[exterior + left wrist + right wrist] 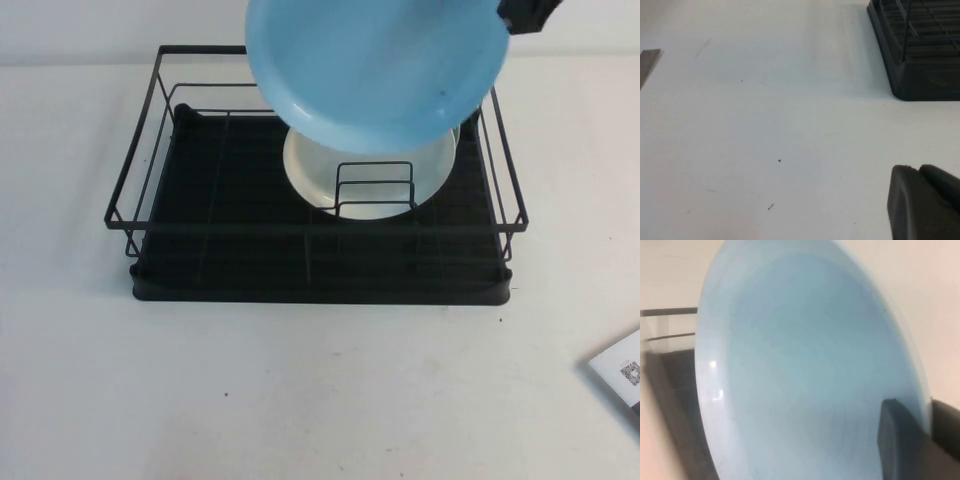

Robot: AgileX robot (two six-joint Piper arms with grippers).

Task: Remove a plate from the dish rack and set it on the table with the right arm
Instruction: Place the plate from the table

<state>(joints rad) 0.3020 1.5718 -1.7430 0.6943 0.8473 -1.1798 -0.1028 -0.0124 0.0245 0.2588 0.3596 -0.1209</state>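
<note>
Plate [370,70] hangs in the air above the back of the rack [315,255], tilted, pinched at its rim by the right gripper [920,432], whose fingers [895,440] clamp either side of the rim; a cream plate [370,175] stands in the dividers below it. Judging from that, the lift looks done, so the plate should next be carried clear of the wire frame, levelled, and lowered flat onto bare table [300,390], letting go only once it rests there. Left gripper [927,202] sits low over the table near a corner of the rack, and it is closed.
</note>
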